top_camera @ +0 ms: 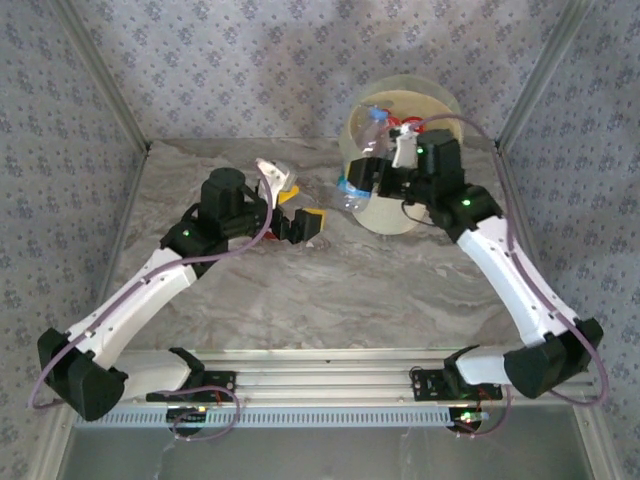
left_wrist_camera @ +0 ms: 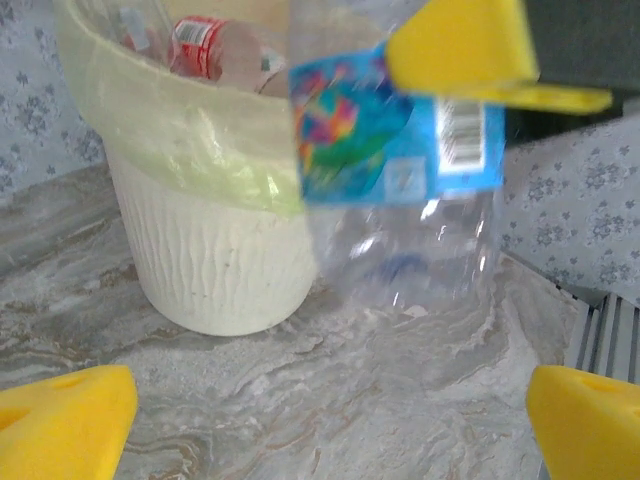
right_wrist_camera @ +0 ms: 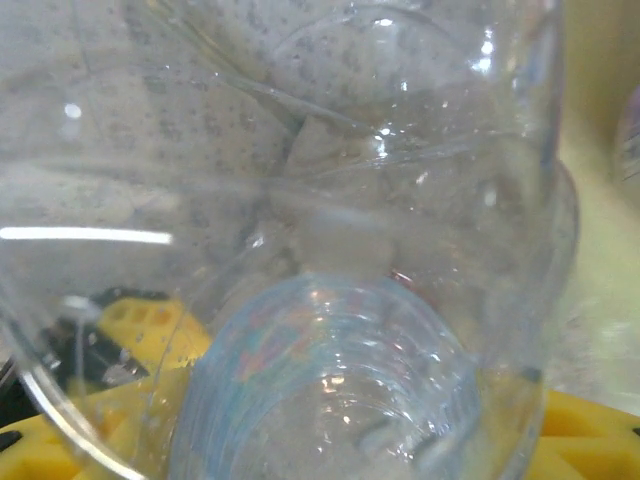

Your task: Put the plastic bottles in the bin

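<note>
From above, we see the right gripper point(top_camera: 362, 188) clasping the blue bottle point(top_camera: 346, 199) just beside the bin point(top_camera: 395, 215); the left gripper point(top_camera: 301, 210) gapes, empty. Left wrist: bottle clear of the worktop point(left_wrist_camera: 330, 390), a red bottle point(left_wrist_camera: 203, 45) in the bin (others blurred). Right wrist: bottle pressed close.

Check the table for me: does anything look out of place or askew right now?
Only the blue-labelled bottle stands out. The right hand grips it beside the bin, up at the rim with its cap end over the opening. The left hand is open and apart from it. Nothing looks spilled.
</note>
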Tool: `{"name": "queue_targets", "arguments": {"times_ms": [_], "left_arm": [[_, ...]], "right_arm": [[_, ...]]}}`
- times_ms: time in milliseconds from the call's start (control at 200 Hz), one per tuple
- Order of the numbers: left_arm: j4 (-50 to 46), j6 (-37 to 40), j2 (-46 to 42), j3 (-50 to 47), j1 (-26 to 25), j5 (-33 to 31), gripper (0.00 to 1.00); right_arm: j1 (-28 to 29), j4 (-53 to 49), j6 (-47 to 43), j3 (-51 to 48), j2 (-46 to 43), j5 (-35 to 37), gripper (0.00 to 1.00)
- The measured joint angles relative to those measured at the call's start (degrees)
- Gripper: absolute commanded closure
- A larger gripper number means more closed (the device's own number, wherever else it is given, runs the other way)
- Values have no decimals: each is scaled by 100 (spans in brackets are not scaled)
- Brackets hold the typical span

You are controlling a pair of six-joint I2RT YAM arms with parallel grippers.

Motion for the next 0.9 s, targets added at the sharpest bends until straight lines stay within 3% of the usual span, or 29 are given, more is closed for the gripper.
{"name": "queue_targets", "arguments": {"times_ms": [325, 665, 899], "left_arm": [[42, 273, -166, -157, -2, 13, 0], [42, 400, -162, -164, -2, -31, 0], [39, 466, -153, -164, -2, -118, 0]], "right_arm": [[-551, -992, -1469, 1043, -33, 1281, 36], [-667, -1257, -2581, 2061, 1091, 2763, 36], [-1051, -1276, -3226, 2710, 1987, 3202, 36]]}}
